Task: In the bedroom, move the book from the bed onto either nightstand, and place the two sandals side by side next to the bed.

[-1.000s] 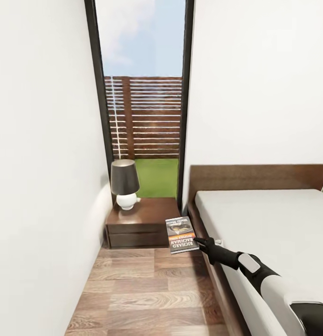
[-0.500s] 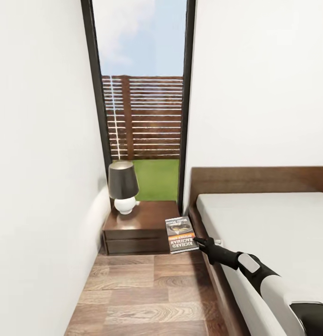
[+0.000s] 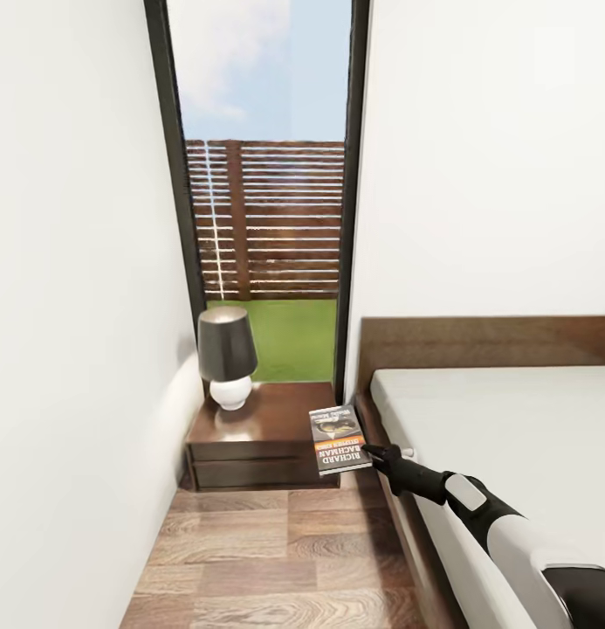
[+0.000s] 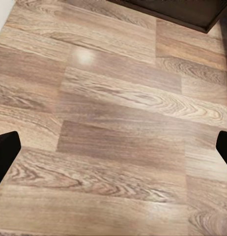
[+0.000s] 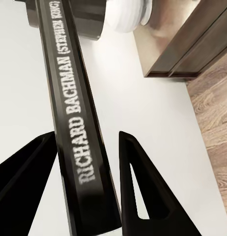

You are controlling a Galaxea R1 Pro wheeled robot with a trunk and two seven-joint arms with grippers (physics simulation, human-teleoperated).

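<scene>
My right gripper point(image 3: 370, 452) is shut on the book point(image 3: 337, 439), a thin dark paperback with an orange-red band, held off the bed's left edge. In the head view it overlaps the front right corner of the nightstand point(image 3: 250, 428). The right wrist view has the book's spine point(image 5: 76, 113), lettered "RICHARD BACHMAN", clamped between the two black fingers point(image 5: 138, 187) of that gripper point(image 5: 84, 140). The bed point(image 3: 512, 437) lies to the right, with a grey mattress and a dark headboard point(image 3: 485, 341). My left gripper point(image 4: 113, 150) hangs open over bare wood floor. The two sandals are out of view.
A lamp point(image 3: 225, 354) with a black shade and white base stands on the nightstand's back left. A white wall point(image 3: 75, 349) closes the left side and a tall window point(image 3: 263, 218) rises behind the nightstand. A narrow strip of wood floor point(image 3: 267, 550) runs between wall and bed.
The whole head view has shifted, so the camera moved nearer the nightstand. The book stays in my right gripper and now overlaps the nightstand's front right corner more.
</scene>
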